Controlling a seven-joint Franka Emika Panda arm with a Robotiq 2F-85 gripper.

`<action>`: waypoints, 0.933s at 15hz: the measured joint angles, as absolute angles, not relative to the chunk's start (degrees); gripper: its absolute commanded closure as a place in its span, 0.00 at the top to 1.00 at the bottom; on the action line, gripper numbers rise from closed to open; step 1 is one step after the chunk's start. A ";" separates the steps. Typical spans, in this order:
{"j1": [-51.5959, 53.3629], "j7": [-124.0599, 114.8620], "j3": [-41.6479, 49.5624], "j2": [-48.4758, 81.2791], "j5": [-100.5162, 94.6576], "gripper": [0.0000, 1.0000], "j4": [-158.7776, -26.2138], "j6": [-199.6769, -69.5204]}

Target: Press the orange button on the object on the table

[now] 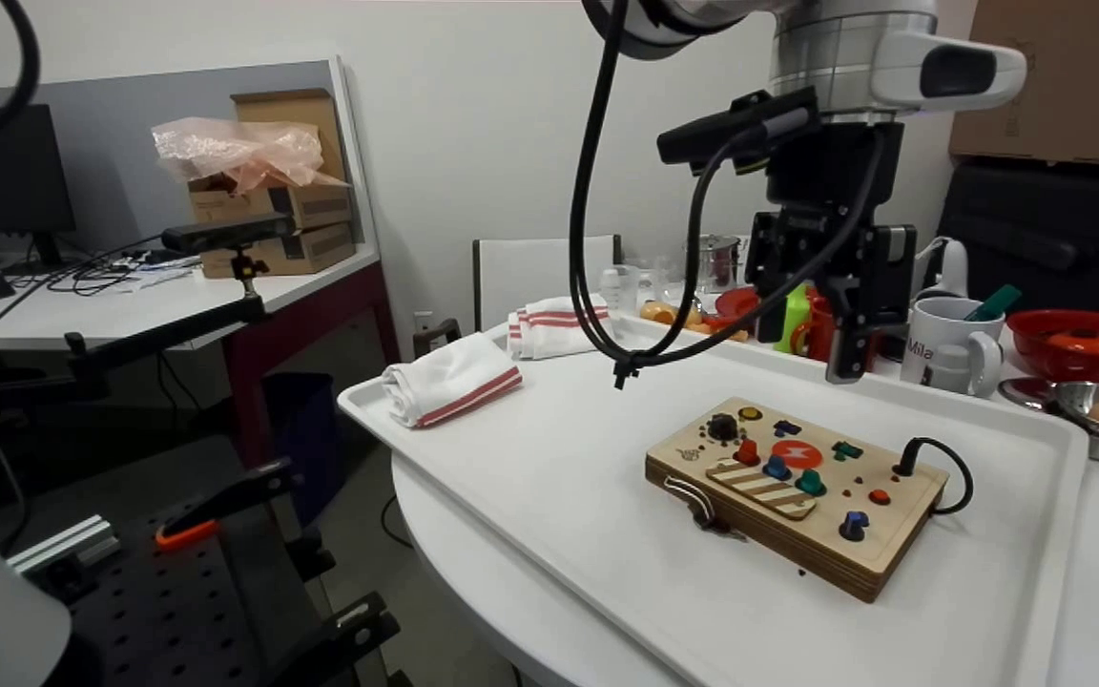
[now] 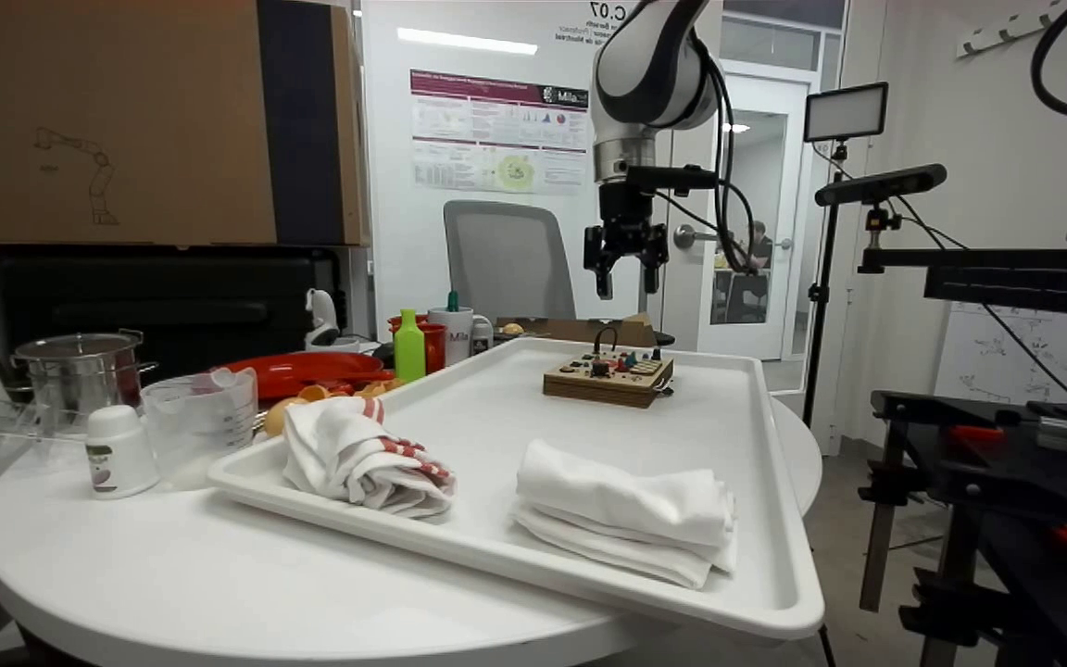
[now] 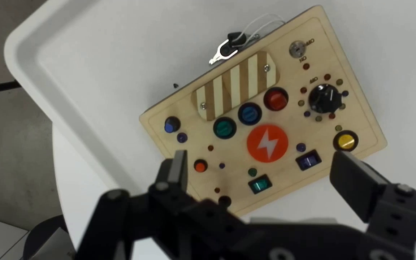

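White table (image 2: 163, 574): round, under your rimmed tray (image 2: 496, 421).
Wooden board (image 3: 267, 137): on the tray, below your gripper (image 2: 628, 283).
Gripper: jaws spread apart.
Orange button (image 3: 200, 167): on the board, near its cable (image 1: 968, 480).
Desk (image 1: 111, 310): bears monitor (image 1: 1, 181).
Wall (image 2: 387, 139): poster (image 2: 501, 139) mounted.

You see button board (image 3: 294, 122) of wood, smooth and matt on top; its side looks layered, like plywood. Orange button (image 3: 200, 167): smooth, seems plastic. Black knob (image 3: 325, 99): glossy plastic; key switch (image 3: 297, 49): shiny metal. Your gripper (image 2: 628, 284): mostly matt. Tray (image 1: 549, 448): smooth, plastic by its look; round table (image 2: 219, 574): smooth also. Folded towel (image 2: 626, 509) and crumpled towel (image 2: 367, 456): soft cloth. Pot (image 2: 84, 375): polished metal. Measuring cup (image 2: 202, 412): translucent plastic. You see also cardboard box (image 2: 117, 130), matt, and plastic wrap (image 1: 239, 148), wrinkled and shiny.
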State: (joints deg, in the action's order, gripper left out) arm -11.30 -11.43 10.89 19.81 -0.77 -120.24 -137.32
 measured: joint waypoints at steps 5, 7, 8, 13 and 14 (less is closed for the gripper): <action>-11.28 -11.81 10.96 20.09 -0.77 1.00 -119.63 -137.31; -11.32 -11.75 10.97 20.11 -0.75 1.00 -119.65 -137.01; -11.39 -11.75 11.04 20.17 -0.75 1.00 -119.65 -136.75; -13.26 -11.62 11.87 21.48 0.70 0.85 -119.27 -136.33; -13.72 -11.54 11.88 21.88 1.32 0.74 -119.05 -136.45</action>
State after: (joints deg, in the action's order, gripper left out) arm -13.72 -11.54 11.88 21.88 1.32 -119.05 -136.45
